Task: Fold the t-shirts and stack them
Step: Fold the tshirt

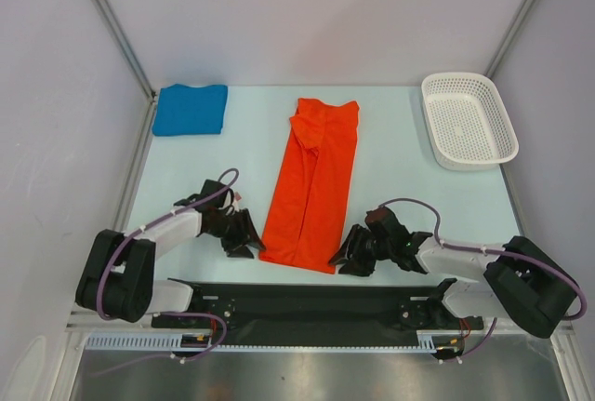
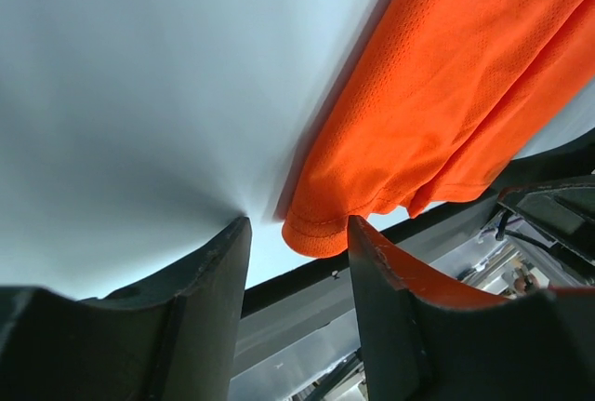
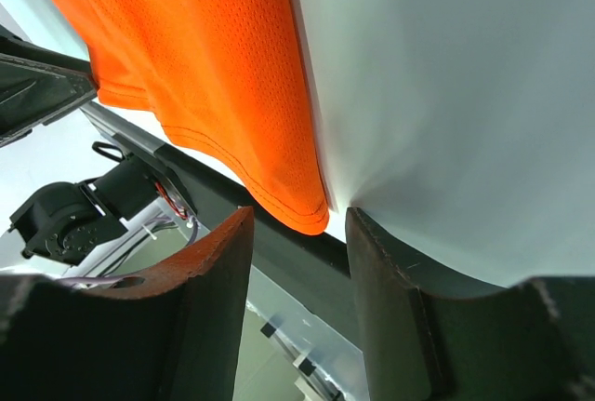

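The orange-red t-shirt (image 1: 311, 187) lies flat as a long narrow strip. Its long axis runs away from both claws toward the far side, leaning slightly right, with the hem at the near end. The left claw (image 1: 249, 243) is at the near-left hem corner (image 2: 321, 233) and the right claw (image 1: 342, 257) at the near-right hem corner (image 3: 299, 210), so each arm has its own corner. In both wrist views the fingers stand apart with the corner in the gap between them, spread and not yet pinching the cloth. I judge the coming move to be closing on both corners and carrying the hem forward along the strip. The blue t-shirt (image 1: 191, 109), already folded, sits well beyond the left claw. A white basket (image 1: 460, 76) sits well beyond the right claw. The surface (image 1: 400, 159) is pale, enclosed by plain walls.
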